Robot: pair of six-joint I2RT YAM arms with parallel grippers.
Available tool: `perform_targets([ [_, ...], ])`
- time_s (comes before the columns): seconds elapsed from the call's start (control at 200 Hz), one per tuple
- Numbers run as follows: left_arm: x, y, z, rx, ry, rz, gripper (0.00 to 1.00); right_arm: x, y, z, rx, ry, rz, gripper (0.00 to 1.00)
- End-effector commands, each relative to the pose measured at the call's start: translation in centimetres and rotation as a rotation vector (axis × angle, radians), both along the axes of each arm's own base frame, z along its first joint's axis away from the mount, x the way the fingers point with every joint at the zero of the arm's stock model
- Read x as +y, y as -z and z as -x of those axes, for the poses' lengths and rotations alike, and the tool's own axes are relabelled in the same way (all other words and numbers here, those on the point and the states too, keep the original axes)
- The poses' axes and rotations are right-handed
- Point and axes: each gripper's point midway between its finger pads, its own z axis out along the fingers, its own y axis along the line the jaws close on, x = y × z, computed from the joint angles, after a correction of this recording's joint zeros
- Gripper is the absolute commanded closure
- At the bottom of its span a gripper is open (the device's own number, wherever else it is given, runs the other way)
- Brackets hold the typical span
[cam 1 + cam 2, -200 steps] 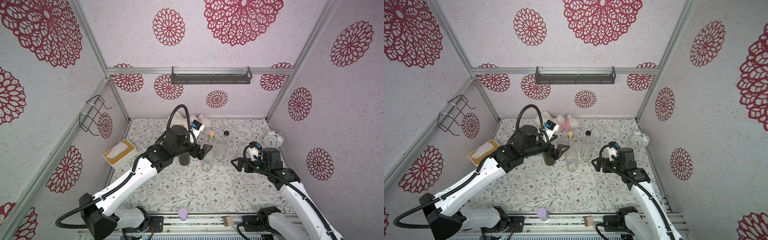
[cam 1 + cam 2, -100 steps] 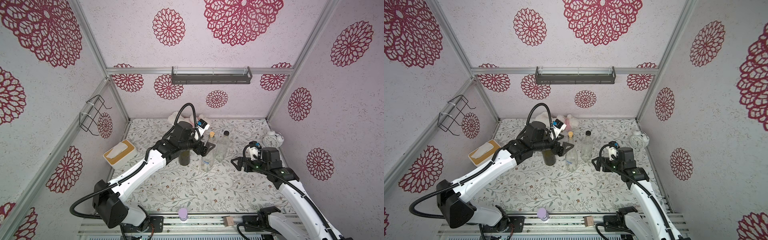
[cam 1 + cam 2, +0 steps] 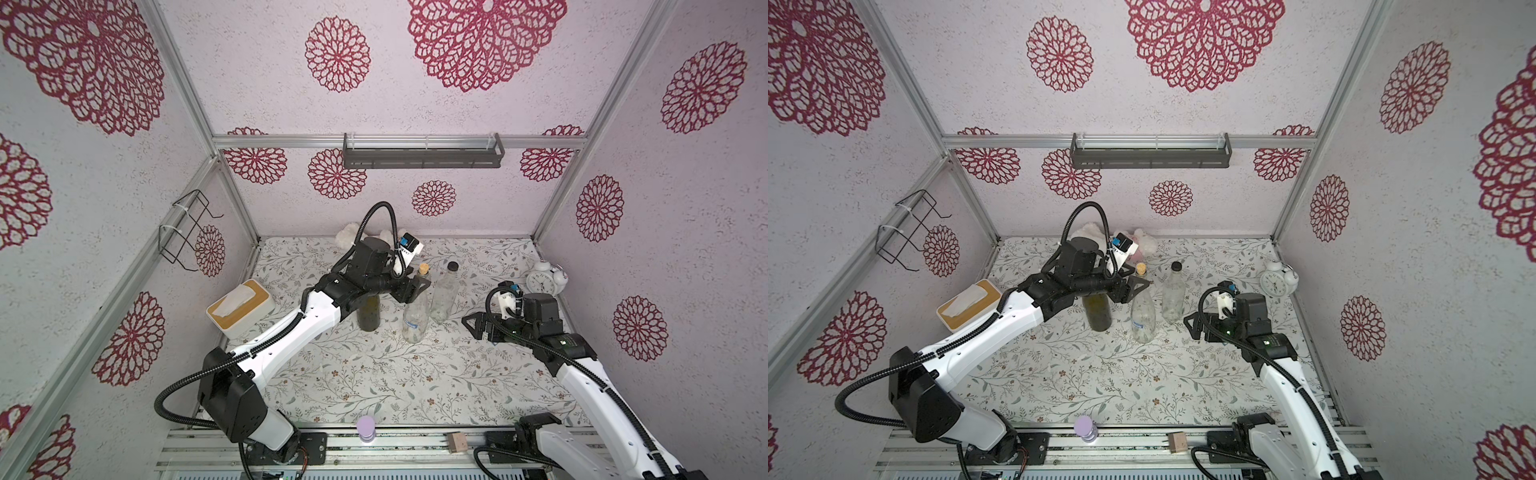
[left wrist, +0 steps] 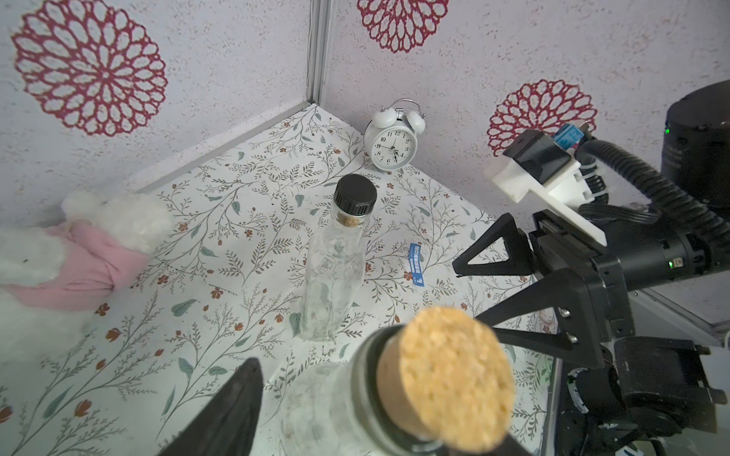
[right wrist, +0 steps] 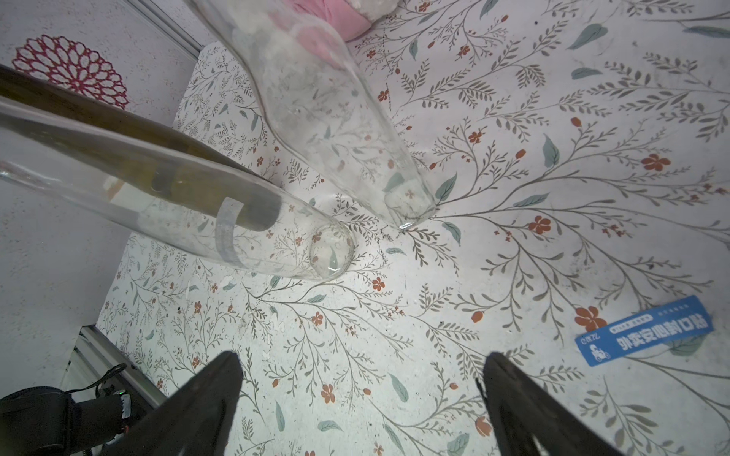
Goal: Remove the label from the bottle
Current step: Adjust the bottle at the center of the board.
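Observation:
Three bottles stand mid-table in both top views: a dark olive one [image 3: 368, 313], a clear one with a cork stopper [image 3: 415, 320] [image 3: 1143, 316], and a clear one with a black cap [image 3: 442, 297] [image 3: 1173, 297]. My left gripper [image 3: 417, 286] [image 3: 1133, 286] straddles the corked bottle's neck; one finger [image 4: 233, 410] stands off the glass with a gap, and the cork [image 4: 446, 375] hides the other. A pale strip [image 5: 226, 233] wraps that bottle's lower body. A blue label [image 5: 644, 335] [image 4: 416, 263] lies flat on the table. My right gripper [image 3: 473, 326] [image 5: 359, 363] hangs open and empty to the right of the bottles.
A white alarm clock [image 3: 544, 278] stands at the back right. A tissue box [image 3: 239, 307] sits at the left and a plush toy [image 3: 349, 237] at the back wall. A purple cap [image 3: 366, 428] and a wooden block [image 3: 457, 442] rest on the front rail.
My left arm has swung right, from over the dark bottle to the corked bottle's neck, and its jaws have narrowed. The right arm has stayed put.

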Motion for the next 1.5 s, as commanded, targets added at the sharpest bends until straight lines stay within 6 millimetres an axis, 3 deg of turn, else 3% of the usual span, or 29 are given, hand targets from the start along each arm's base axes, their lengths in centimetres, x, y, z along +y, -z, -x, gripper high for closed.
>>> perform_targets([
  [0.0,-0.3,-1.4,-0.7,-0.040,0.010,0.030,0.35,-0.3,-0.6,-0.7,-0.036,0.012,0.009,0.02],
  [0.591,-0.6,-1.2,-0.8,-0.036,0.004,0.028,0.63,-0.4,-0.5,-0.5,-0.039,0.018,0.006,0.03],
  [0.906,-1.1,-2.4,-0.1,-0.092,-0.030,-0.014,0.69,-0.6,-1.6,-0.4,-0.056,0.028,0.012,0.04],
  [1.106,-1.4,-3.4,-0.1,-0.141,-0.134,-0.072,0.77,-0.6,-2.1,-0.5,-0.067,0.029,0.010,0.04],
  [1.496,-0.5,-5.2,-0.2,-0.145,-0.433,-0.034,0.79,-0.7,-3.2,-0.9,-0.084,0.028,0.028,0.04],
])
